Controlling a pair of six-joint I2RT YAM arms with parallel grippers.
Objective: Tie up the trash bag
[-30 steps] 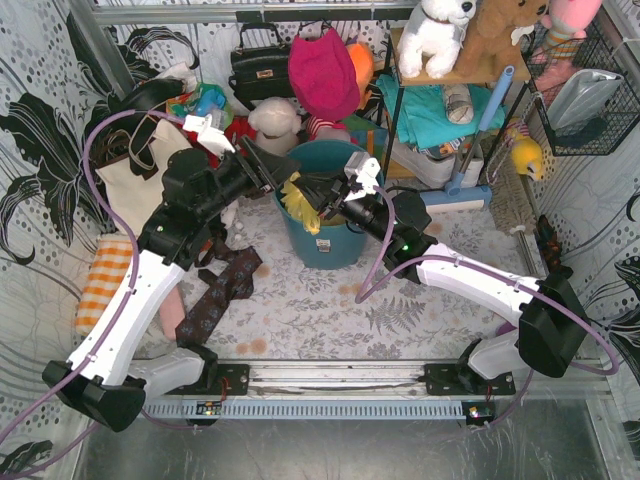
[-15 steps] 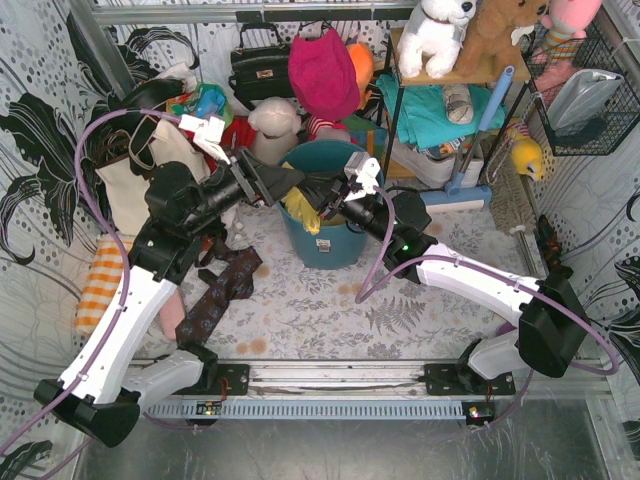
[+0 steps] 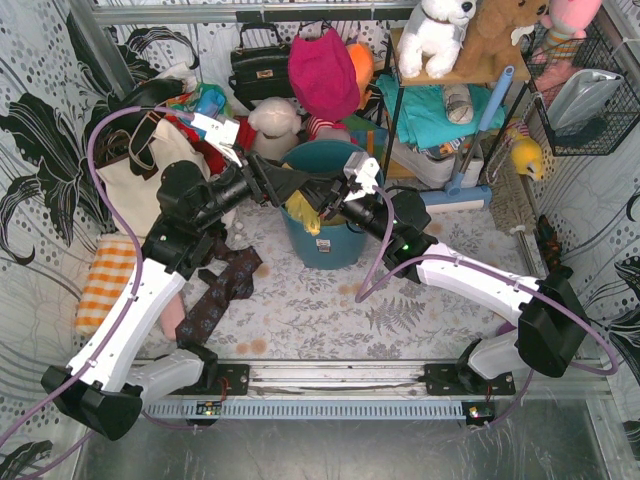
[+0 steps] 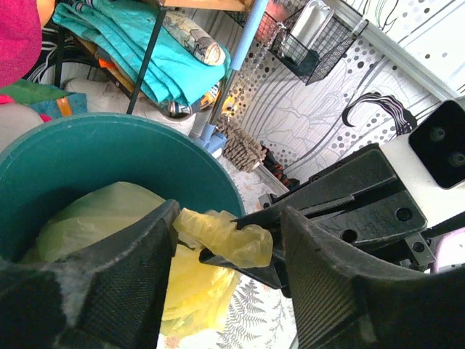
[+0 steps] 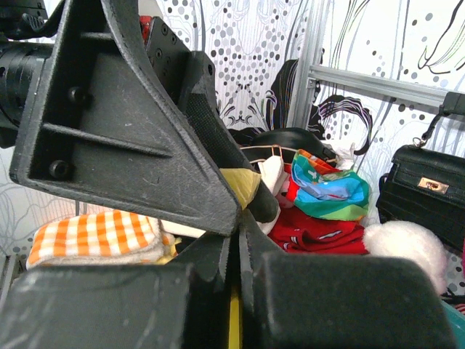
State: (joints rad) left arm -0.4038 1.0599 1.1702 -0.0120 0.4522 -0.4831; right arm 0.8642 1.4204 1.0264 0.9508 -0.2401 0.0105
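The yellow trash bag [image 3: 303, 213] sits in the teal bucket [image 3: 335, 240] with its neck pulled up above the rim. My right gripper [image 3: 318, 197] is shut on a twisted tuft of the bag [image 4: 229, 238]; a thin yellow strip [image 5: 234, 320] shows between its closed jaws. My left gripper [image 3: 296, 184] is open, and its fingers [image 4: 109, 280] stand on either side of that tuft and the right gripper's tips, left finger touching the plastic. In the right wrist view the left gripper's finger [image 5: 131, 131] fills the upper left. Most of the bag [image 4: 94, 218] lies inside the bucket [image 4: 87, 153].
A cream tote bag [image 3: 140, 185] and an orange checked towel [image 3: 105, 280] lie at the left. A patterned dark cloth [image 3: 215, 295] lies in front of the bucket. A shelf with teal cloth [image 3: 440, 110], a black handbag [image 3: 262, 65] and plush toys crowd the back.
My left gripper has turned, and its open fingers now straddle the bag tuft. The right gripper has stayed shut on the bag.
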